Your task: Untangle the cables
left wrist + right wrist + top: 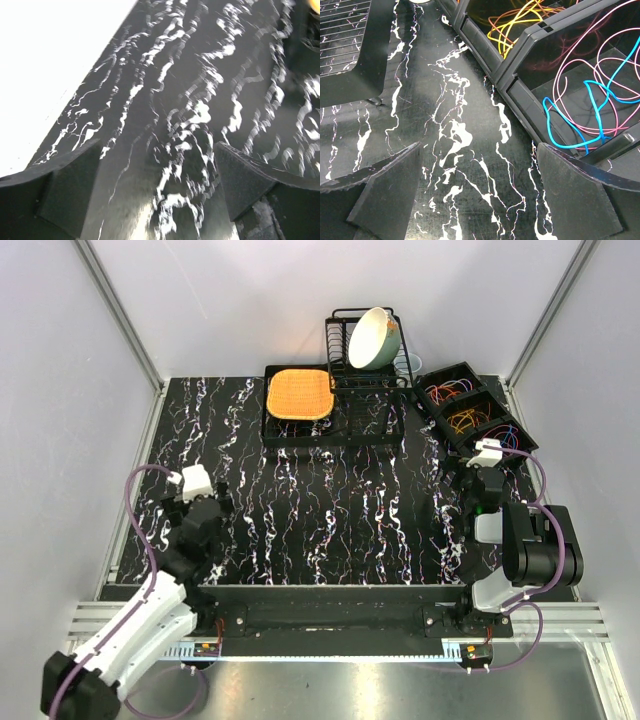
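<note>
The cables point(462, 421) lie in black bins point(525, 102) at the far right corner of the table point(330, 510). The right gripper point(477, 155), just beside them, is wide open and holds nothing. The left gripper point(157, 155), near the left edge, is too.

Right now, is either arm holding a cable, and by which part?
Nothing is held. The left gripper and right gripper are both open and empty; the cables lie in the bins.

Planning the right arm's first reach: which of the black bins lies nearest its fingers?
The bin holding the blue cable and pink cable; the yellow-cable bin lies beyond it.
</note>
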Tool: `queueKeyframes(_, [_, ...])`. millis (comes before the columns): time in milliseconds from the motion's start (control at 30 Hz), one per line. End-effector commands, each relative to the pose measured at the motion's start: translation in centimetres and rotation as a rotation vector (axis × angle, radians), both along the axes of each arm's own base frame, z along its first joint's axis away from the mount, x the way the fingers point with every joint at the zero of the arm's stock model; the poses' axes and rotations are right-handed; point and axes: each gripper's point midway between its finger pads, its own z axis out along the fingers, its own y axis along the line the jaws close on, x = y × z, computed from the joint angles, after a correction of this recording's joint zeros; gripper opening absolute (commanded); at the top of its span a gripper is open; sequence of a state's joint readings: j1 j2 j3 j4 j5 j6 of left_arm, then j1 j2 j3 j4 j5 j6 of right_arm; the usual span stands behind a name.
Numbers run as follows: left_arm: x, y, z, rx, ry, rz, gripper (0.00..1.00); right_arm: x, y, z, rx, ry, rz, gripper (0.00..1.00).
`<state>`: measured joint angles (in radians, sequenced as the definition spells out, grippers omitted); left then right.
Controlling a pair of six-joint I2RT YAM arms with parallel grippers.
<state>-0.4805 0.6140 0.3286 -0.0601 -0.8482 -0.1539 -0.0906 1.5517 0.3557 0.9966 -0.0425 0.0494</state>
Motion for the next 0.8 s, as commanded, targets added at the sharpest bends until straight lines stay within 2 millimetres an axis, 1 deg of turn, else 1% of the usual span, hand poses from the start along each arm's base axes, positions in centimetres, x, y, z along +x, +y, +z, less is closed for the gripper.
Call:
queueKeyframes(0, [3.9, 0.8, 4.8, -0.121, -0.261, 0.013, 0.99, 1.1, -0.2, 1.8, -0.013, -0.057, -0.012, 1.00])
queueKeyframes(33, [4.5, 0.6, 4.8, -0.126, -0.275, -0.010, 0.99, 1.1, -0.2, 1.8, -0.013, -0.059, -0.012, 1.00])
queueKeyframes(67, [4.9, 1.2, 4.4, -0.120, -0.271, -0.002, 0.99, 1.1, -0.2, 1.8, -0.015, -0.057, -0.013, 1.00])
queueKeyframes(100, [5.4, 1.2, 4.0, -0.117, -0.261, -0.009, 0.99, 1.1, -0.2, 1.8, -0.015, -0.057, -0.012, 1.00])
queueKeyframes(133, [6.3, 0.7, 3.2, -0.119, -0.244, -0.040, 0.99, 1.1, -0.2, 1.8, -0.015, -0.059, -0.013, 1.00])
queueKeyframes(167, [6.7, 1.2, 2.6, -0.118, -0.230, -0.026, 0.99, 1.0, -0.2, 1.7, -0.013, -0.056, -0.012, 1.00])
queueKeyframes(200, [7.2, 1.0, 2.2, -0.129, -0.221, -0.040, 0.99, 1.1, -0.2, 1.9, -0.014, -0.060, -0.014, 1.00])
queueKeyframes(233, [7.8, 1.3, 1.0, -0.124, -0.194, -0.028, 0.99, 1.1, -0.2, 1.9, -0.013, -0.059, -0.012, 1.00])
queueKeyframes(267, [8.0, 2.0, 0.6, -0.123, -0.184, -0.008, 0.99, 1.1, -0.2, 1.8, -0.015, -0.059, -0.012, 1.00])
queueKeyframes(333, [8.7, 2.1, 0.3, -0.113, -0.183, -0.022, 0.99, 1.1, -0.2, 1.8, -0.013, -0.057, -0.014, 1.00])
queueKeyframes(367, [8.9, 2.6, -0.4, -0.111, -0.166, -0.009, 0.99, 1.0, -0.2, 1.7, -0.013, -0.056, -0.014, 1.00])
queueKeyframes(400, [9.1, 2.4, -0.7, -0.110, -0.166, -0.028, 0.99, 1.0, -0.2, 1.7, -0.013, -0.056, -0.014, 1.00])
queueKeyframes(433, [9.3, 2.5, -0.3, -0.107, -0.201, -0.031, 0.99, 1.1, -0.2, 1.8, -0.013, -0.057, -0.012, 1.00])
queueKeyframes(500, [9.5, 2.6, -1.0, -0.100, -0.203, -0.046, 0.99, 1.1, -0.2, 1.8, -0.014, -0.059, -0.014, 1.00])
queueKeyframes(533, [9.9, 2.2, -0.5, -0.096, -0.225, -0.073, 0.99, 1.1, -0.2, 1.8, -0.013, -0.057, -0.014, 1.00])
queueKeyframes(567, [10.1, 2.2, -1.0, -0.086, -0.196, -0.077, 0.97, 1.1, -0.2, 1.8, -0.015, -0.057, -0.012, 1.00])
queueKeyframes(600, [10.1, 1.7, -1.7, -0.068, -0.169, -0.115, 0.97, 1.1, -0.2, 1.8, -0.014, -0.059, -0.014, 1.00])
queueKeyframes(633, [10.3, 1.5, -0.6, -0.059, -0.234, -0.132, 0.97, 1.1, -0.2, 1.8, -0.013, -0.057, -0.014, 1.00])
queueKeyframes(667, [10.2, 1.5, -0.8, -0.056, -0.252, -0.138, 0.98, 1.0, -0.2, 1.7, -0.013, -0.056, -0.014, 1.00])
queueKeyframes(700, [10.2, 1.4, -2.0, -0.055, -0.231, -0.145, 0.98, 1.1, -0.2, 1.8, -0.013, -0.057, -0.014, 1.00])
queueKeyframes(767, [10.4, 1.0, -1.6, -0.043, -0.285, -0.171, 0.98, 1.1, -0.2, 1.8, -0.013, -0.057, -0.014, 1.00])
